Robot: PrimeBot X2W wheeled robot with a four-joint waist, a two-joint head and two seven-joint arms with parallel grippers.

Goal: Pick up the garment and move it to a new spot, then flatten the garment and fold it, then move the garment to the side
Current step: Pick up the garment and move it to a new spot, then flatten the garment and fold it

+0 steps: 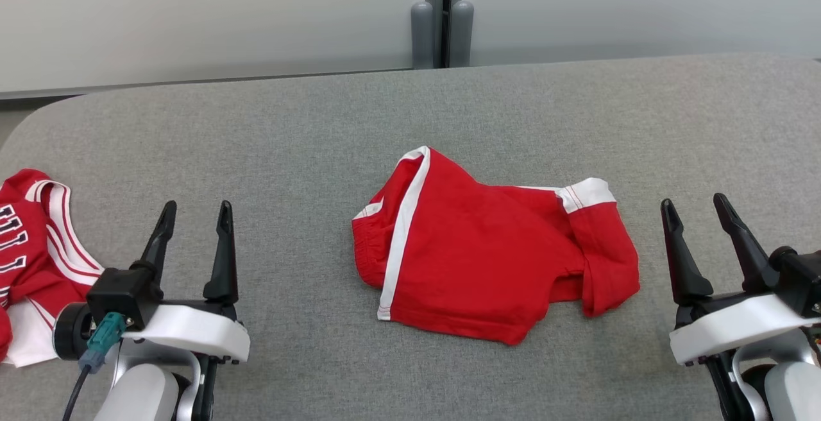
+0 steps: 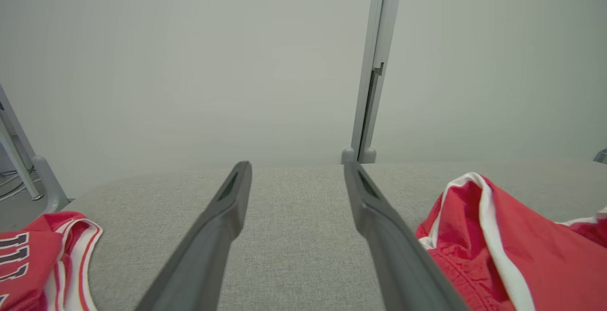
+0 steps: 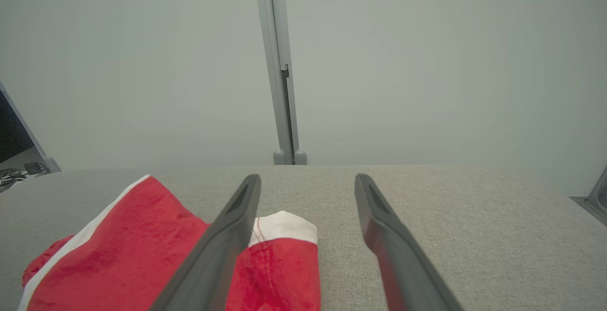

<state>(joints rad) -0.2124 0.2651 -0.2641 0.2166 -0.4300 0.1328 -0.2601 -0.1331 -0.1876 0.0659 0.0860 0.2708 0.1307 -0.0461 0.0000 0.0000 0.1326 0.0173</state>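
The garment (image 1: pixel 487 254) is a pair of red shorts with white stripes and white hems, lying crumpled in the middle of the grey table (image 1: pixel 321 126). It also shows at the lower right of the left wrist view as the garment (image 2: pixel 502 254), and at the lower left of the right wrist view as the garment (image 3: pixel 142 249). My left gripper (image 1: pixel 196 210) stands open to the left of it, well apart, nothing between its fingers. My right gripper (image 1: pixel 695 204) stands open to the right, also empty and clear of the cloth. Both point toward the far edge.
A red and white jersey (image 1: pixel 32 254) with dark numbers lies at the table's left edge, just left of my left gripper; the same jersey (image 2: pixel 42 259) appears in the left wrist view. A pale wall with a grey post (image 1: pixel 441 17) stands behind the table.
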